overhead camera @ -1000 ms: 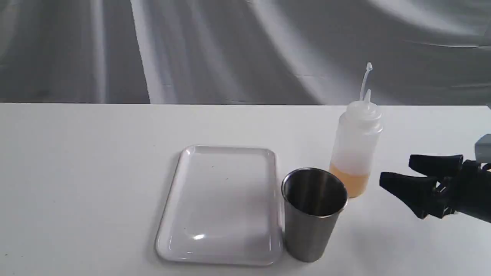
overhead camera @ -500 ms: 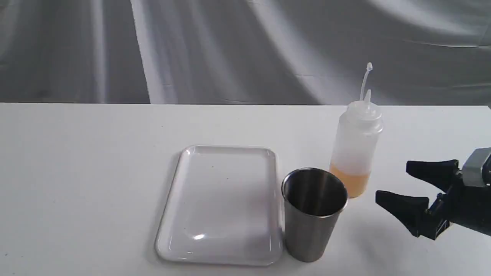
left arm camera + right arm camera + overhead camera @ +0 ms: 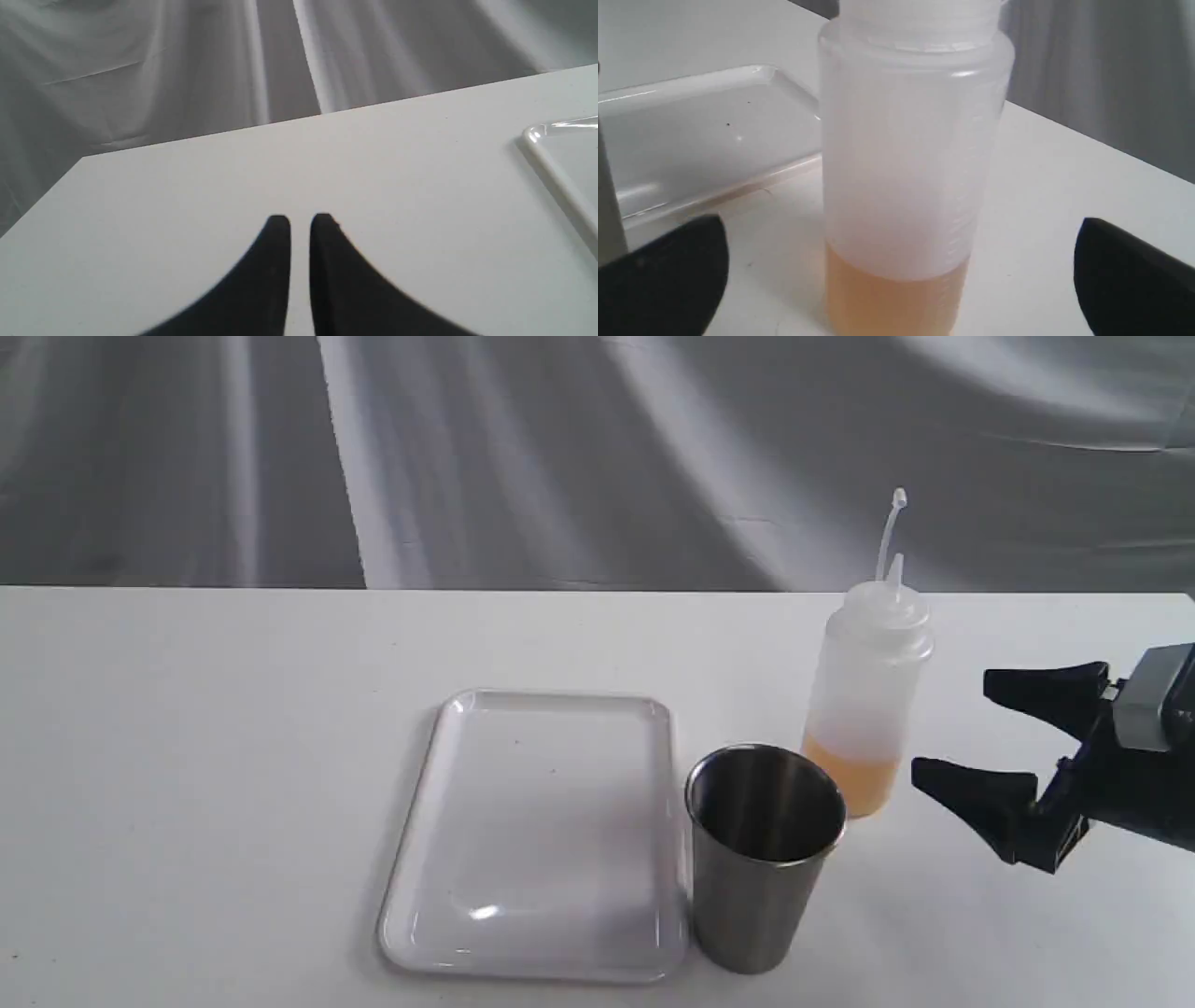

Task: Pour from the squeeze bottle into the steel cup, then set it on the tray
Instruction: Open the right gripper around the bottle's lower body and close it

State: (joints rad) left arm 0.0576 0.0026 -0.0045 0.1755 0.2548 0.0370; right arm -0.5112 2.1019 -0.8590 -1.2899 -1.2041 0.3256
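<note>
On the white desk [image 3: 187,756], near its middle, the tray [image 3: 551,696] lay flat with nothing on it. The steel cup [image 3: 761,868] stood upright just beside the tray's right edge, so close that I could not tell if the two touched. The inside of the cup looked dark, and I could not see whether it held any liquid. Behind the cup and a little to the right, the squeeze bottle [image 3: 868,700] stood upright on the desk, apart from the tray. A low layer of amber liquid filled its bottom part, and its thin cap strap pointed up beside the nozzle. The right hand [image 3: 950,726] was just to the right of the bottle, at the height of its lower half, with its two black fingers [image 3: 1046,695] spread wide apart. It held nothing. In the right wrist view the bottle stood in the space ahead of the two fingers, with a clear gap to each of them. The left hand [image 3: 300,218] appeared only in its own wrist view, over a bare part of the desk, with a corner of the tray off to one side. Its fingers were almost together, with only a thin slit between them, and nothing was in them. A grey cloth [image 3: 560,457] hung behind the desk.
</note>
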